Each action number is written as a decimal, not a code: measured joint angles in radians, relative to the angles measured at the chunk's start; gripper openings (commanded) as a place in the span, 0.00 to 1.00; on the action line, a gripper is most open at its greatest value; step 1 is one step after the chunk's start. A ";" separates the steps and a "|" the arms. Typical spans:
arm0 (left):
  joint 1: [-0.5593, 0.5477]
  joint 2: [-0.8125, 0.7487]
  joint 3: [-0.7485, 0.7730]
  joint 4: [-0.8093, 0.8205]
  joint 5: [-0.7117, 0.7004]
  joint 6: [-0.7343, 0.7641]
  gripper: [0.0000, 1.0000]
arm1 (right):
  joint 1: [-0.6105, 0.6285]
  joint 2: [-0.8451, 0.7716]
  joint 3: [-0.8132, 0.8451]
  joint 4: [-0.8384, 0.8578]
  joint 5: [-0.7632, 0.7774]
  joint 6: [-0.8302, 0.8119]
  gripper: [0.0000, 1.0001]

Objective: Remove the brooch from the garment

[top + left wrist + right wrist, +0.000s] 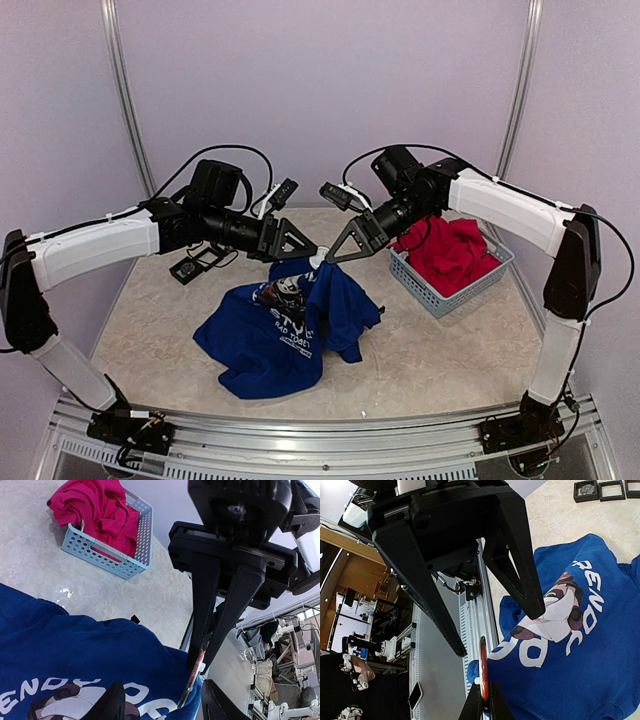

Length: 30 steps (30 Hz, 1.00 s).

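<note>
**Right gripper pinches the brooch at the shirt's raised edge**

The royal-blue short-sleeved T-shirt (pixel 268 345) with white lettering and a dark-and-white graphic on its chest lies crumpled in the middle of the pale, mottled counter (pixel 430 350). One part of it is drawn up off the surface to the point where the two arms meet.

At that raised edge sits the slim red-and-silver brooch (pixel 483 662). The right gripper (pixel 335 256) has its two black fingers brought together almost to touching, with the brooch pinched between their tips. The brooch lies against the blue fabric's border. The views do not show whether its pin passes through the cloth.

The left gripper (pixel 499 634) faces the right one from the other side with its fingers spread wide. One fingertip (pixel 536 614) rests over the printed graphic, and the other hangs near the raised fabric. The lifted fabric lies between the two fingers, and they are not closed on it.

To the right of the shirt, well apart from it, stands a light-blue perforated plastic basket (pixel 440 300) holding a bunched plain red garment (pixel 452 250). Near the far left of the counter, behind the left arm, lie a few small black square trays (pixel 195 266).
</note>
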 measured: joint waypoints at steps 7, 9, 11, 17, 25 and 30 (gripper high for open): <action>-0.004 0.018 0.015 -0.014 0.021 0.002 0.25 | 0.000 0.001 0.000 0.000 -0.003 0.008 0.00; -0.006 0.020 0.021 -0.014 0.027 -0.002 0.19 | 0.000 0.002 0.000 0.002 -0.003 0.010 0.00; -0.008 0.021 0.023 -0.013 0.038 0.002 0.17 | 0.000 0.006 0.001 0.003 -0.003 0.013 0.00; -0.013 0.039 0.024 -0.014 0.050 0.001 0.18 | 0.000 0.017 0.002 0.014 -0.005 0.020 0.00; -0.016 0.045 0.026 -0.011 0.080 0.010 0.00 | -0.003 0.017 0.010 0.014 0.001 0.027 0.00; -0.016 0.045 0.026 -0.005 0.071 0.005 0.00 | -0.008 0.013 -0.004 0.048 0.014 0.052 0.41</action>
